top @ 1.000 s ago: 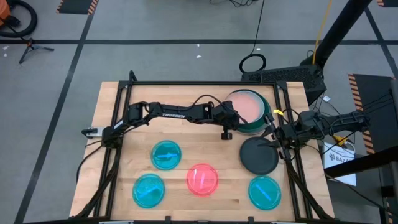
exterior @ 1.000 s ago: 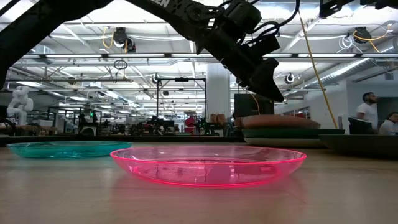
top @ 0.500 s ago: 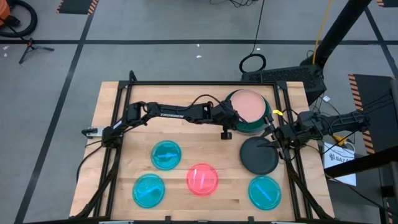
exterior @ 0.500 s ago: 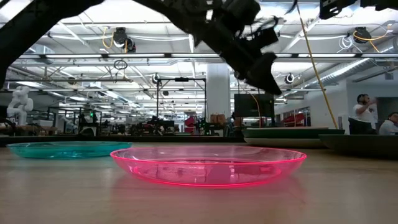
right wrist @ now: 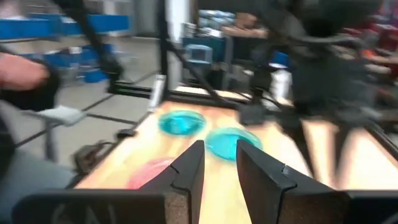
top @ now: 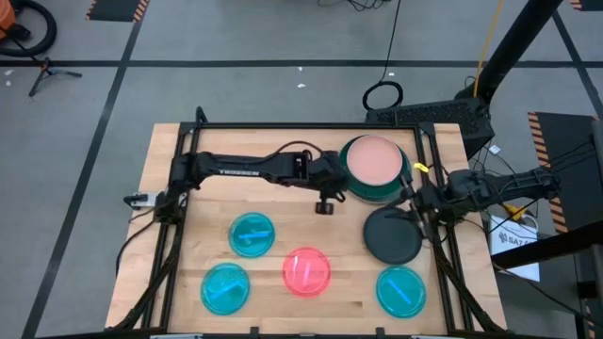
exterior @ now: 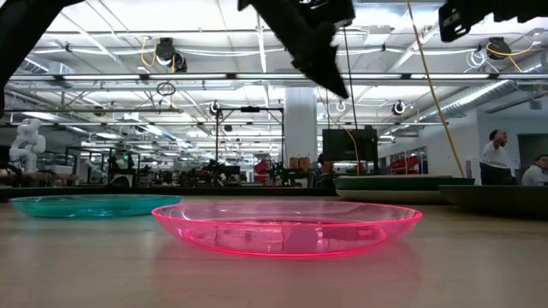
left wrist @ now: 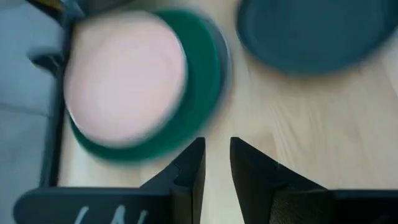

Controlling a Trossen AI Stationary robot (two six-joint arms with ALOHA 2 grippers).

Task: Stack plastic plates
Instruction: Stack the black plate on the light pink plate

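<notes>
A peach-pink plate (top: 375, 159) lies inside a large dark green plate (top: 388, 193) at the table's far right; both also show in the left wrist view as the peach-pink plate (left wrist: 124, 78) and the green plate (left wrist: 202, 74). My left gripper (top: 339, 181) hovers high over bare wood just left of them. Its fingers (left wrist: 217, 158) are a narrow gap apart with nothing between them. A black plate (top: 393, 235), a red-pink plate (top: 307, 271) and three cyan plates (top: 252, 234) (top: 226, 287) (top: 401, 290) rest flat on the table. My right gripper (top: 413, 199) waits at the right edge, narrowly open and empty (right wrist: 219, 163).
A black metal frame (top: 301, 125) runs round the table's edges. Bare wood lies between the left arm and the row of small plates. In the low view, people (exterior: 498, 158) stand in the room far behind the table.
My left gripper has risen and drawn back toward the table's left, away from the peach-pink plate. That plate's rim showed above the green plate in the low view a second ago and now sits lower inside it.
</notes>
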